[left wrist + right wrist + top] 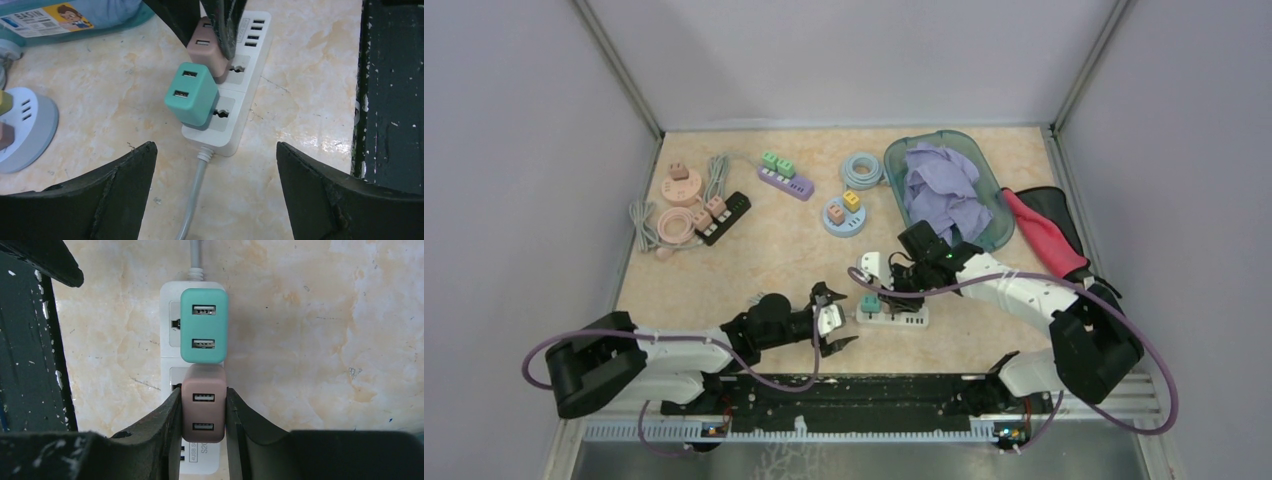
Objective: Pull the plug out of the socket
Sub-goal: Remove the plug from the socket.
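Plug, pink, seated in white power strip, pinched across its narrow sides by the right tool. Strip's long axis ran straight ahead of that tool, cord end farthest. Teal plug: just ahead of it, touching or nearly touching the pink one. Left tool: spread wide, empty, facing the cord end. Withdrawal path judged open only upward off the socket face; bare worktop lay one side, black rail the other.

Grey walls enclose beige marbled tabletop (light even).
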Controlling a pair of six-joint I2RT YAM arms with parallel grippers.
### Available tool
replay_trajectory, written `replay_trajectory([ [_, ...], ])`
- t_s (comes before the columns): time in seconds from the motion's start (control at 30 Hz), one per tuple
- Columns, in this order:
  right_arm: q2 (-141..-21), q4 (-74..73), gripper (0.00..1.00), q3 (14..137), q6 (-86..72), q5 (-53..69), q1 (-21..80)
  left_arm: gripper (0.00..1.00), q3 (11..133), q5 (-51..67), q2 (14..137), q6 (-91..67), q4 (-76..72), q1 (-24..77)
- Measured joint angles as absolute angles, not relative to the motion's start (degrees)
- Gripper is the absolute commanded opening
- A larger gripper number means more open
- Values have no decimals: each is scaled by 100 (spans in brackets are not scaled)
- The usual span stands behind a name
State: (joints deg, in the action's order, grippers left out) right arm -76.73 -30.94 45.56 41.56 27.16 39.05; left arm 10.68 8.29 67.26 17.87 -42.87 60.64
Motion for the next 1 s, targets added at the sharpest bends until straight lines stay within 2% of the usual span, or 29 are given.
replay_trajectory([
  [0.1,-7658,-3120,6,4552,4292,2744,3907,93,1090,1092,7087,1868,-4521,5999],
  [0.23,-7533,-3199,3,4477,4578,2864,3859,92,1142,1463,7448,1815,-4899,5894],
  [0.57,-6637,-3214,4,3715,5673,3271,3581,90,1264,1769,8578,1315,-6353,5872],
  [0.73,-6641,-3260,5,3712,6023,3382,3581,89,1269,1920,8805,1031,-6914,5872],
  [1.0,-6753,-3507,5,3806,6469,3564,3581,88,1343,1946,8805,902,-7028,5872],
])
